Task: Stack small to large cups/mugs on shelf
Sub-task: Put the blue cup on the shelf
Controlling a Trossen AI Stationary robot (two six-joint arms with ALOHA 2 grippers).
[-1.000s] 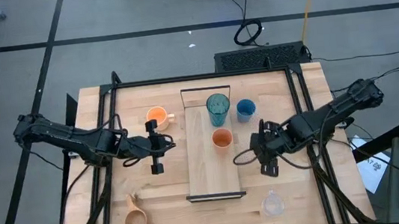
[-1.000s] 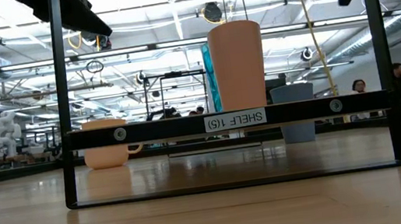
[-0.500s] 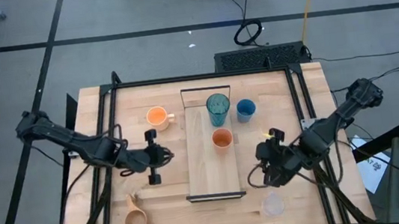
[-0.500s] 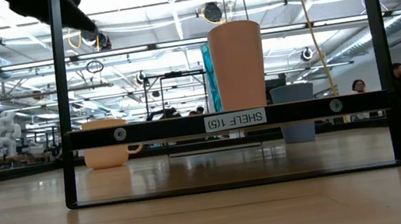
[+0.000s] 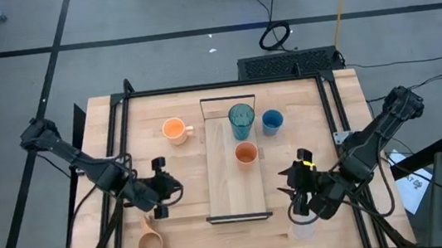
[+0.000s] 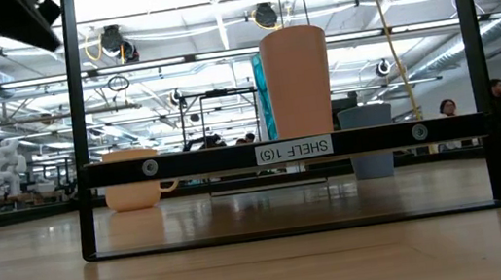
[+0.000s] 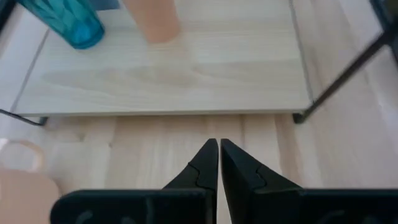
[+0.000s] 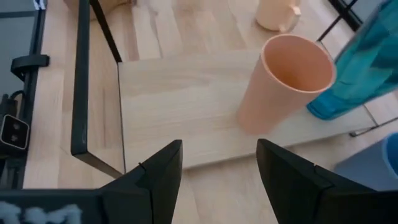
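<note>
While the teal tumbler and small orange cup stand on the shelf, the right gripper — fingers spread, empty — hangs near the clear cup at lower right, likely next to grasp, the left gripper pinched closed, empty, lower left.

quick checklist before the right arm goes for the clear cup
1. Right claw open: ok, fingers spread wide in its wrist view.
2. Right claw near the clear cup: ok, just above it in the high view.
3. Clear cup upright: cannot tell.
4. Free space on the shelf: ok, near end bare; small orange cup and teal tumbler sit farther back.
5. Left claw out of the way: ok, shut, across the shelf near the wooden mug.
</note>
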